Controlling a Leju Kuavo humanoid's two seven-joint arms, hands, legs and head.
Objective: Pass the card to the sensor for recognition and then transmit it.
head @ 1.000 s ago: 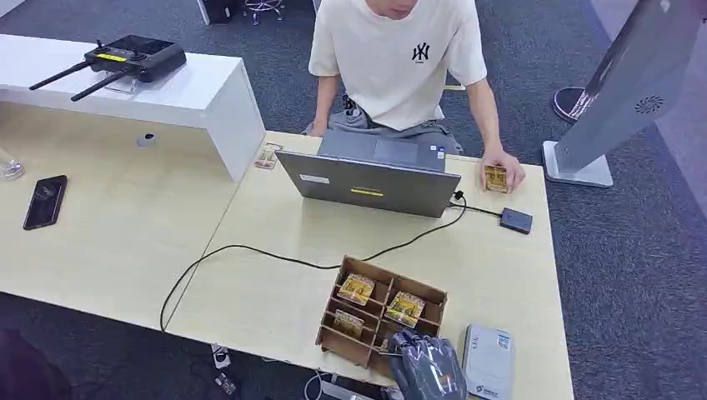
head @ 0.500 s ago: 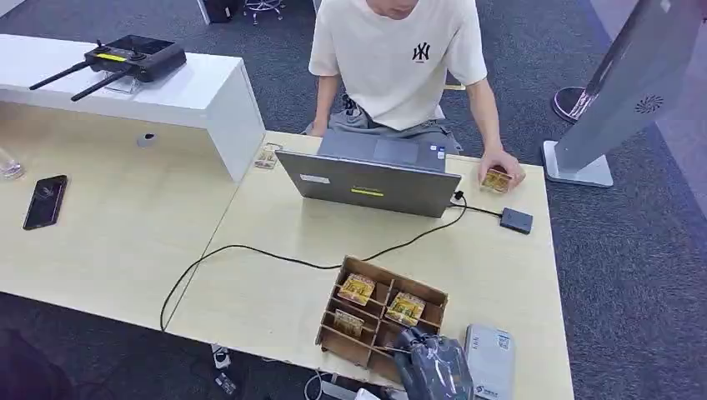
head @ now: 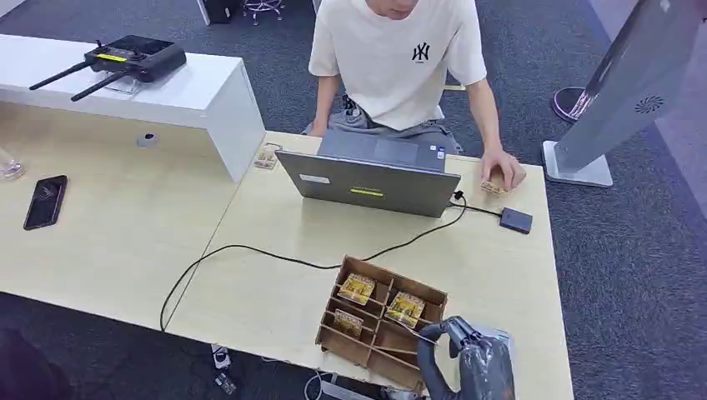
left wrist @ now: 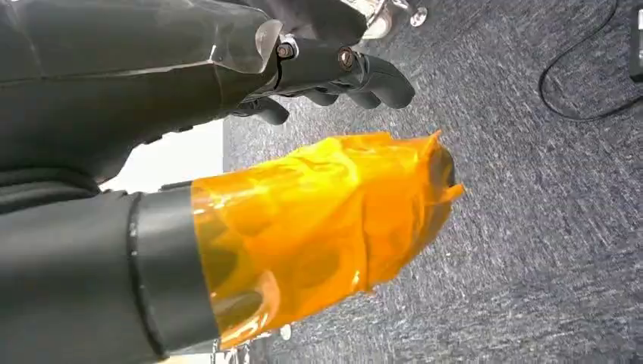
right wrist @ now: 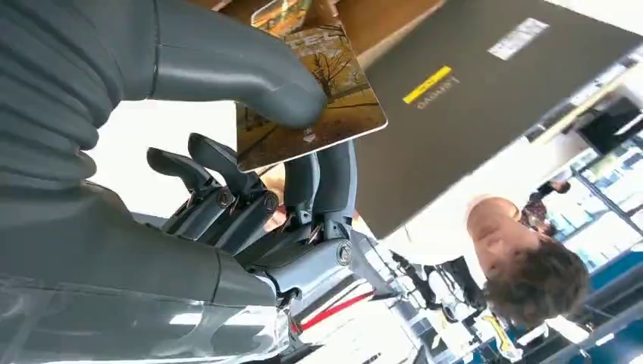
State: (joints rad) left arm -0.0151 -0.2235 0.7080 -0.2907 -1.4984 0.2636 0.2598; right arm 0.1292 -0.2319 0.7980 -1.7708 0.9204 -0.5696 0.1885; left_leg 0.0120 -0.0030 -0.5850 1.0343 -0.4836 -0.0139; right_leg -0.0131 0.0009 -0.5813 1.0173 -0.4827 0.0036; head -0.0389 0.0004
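Card's out of the divided wooden box [head: 382, 321]: right hand [head: 477, 367] pinches the glossy printed card [right wrist: 303, 98] between thumb and fingers, near the table's front edge. I'd say next comes the flat grey reader [head: 503, 335] just beside it. Left hand [left wrist: 334, 72] hangs loosely curled, holding nothing.

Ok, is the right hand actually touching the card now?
Touching. In the right wrist view the thick grey thumb presses on the card from one side and the dark fingers sit behind it, so the right hand pinches it.
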